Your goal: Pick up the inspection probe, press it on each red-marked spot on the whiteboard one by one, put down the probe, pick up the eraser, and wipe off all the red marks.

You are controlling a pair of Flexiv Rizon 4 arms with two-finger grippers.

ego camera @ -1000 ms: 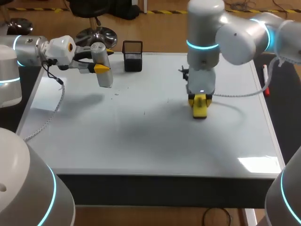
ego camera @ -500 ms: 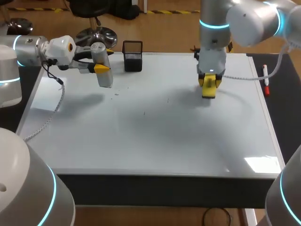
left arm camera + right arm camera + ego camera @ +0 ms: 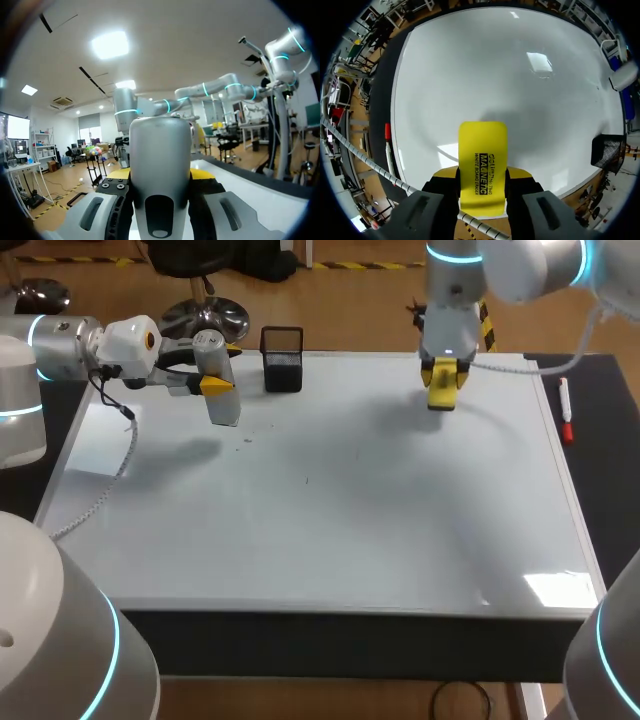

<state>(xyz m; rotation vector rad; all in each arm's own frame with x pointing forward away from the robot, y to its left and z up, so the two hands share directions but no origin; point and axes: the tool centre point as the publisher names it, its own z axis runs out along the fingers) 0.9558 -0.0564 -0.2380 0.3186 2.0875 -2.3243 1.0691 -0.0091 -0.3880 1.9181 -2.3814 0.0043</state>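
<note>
The grey cylindrical inspection probe [image 3: 221,380] is held by my left gripper [image 3: 212,386], shut on it above the whiteboard's far left part. In the left wrist view the probe [image 3: 160,170] fills the space between the fingers. My right gripper [image 3: 443,373] is shut on the yellow eraser [image 3: 442,386], lifted over the whiteboard [image 3: 320,490] near its far edge. Seen from the right wrist, the eraser [image 3: 482,165] sticks out between the fingers above the white surface [image 3: 510,85]. A few small, faint marks still show on the board.
A black mesh holder [image 3: 282,359] stands at the board's far edge, also seen as the black mesh holder [image 3: 607,150] from the right wrist. A red marker [image 3: 566,412] lies off the board's right edge on the dark table.
My right arm has carried the eraser from the middle of the board toward its far edge and lifted it. The left arm with the probe has stayed still.
</note>
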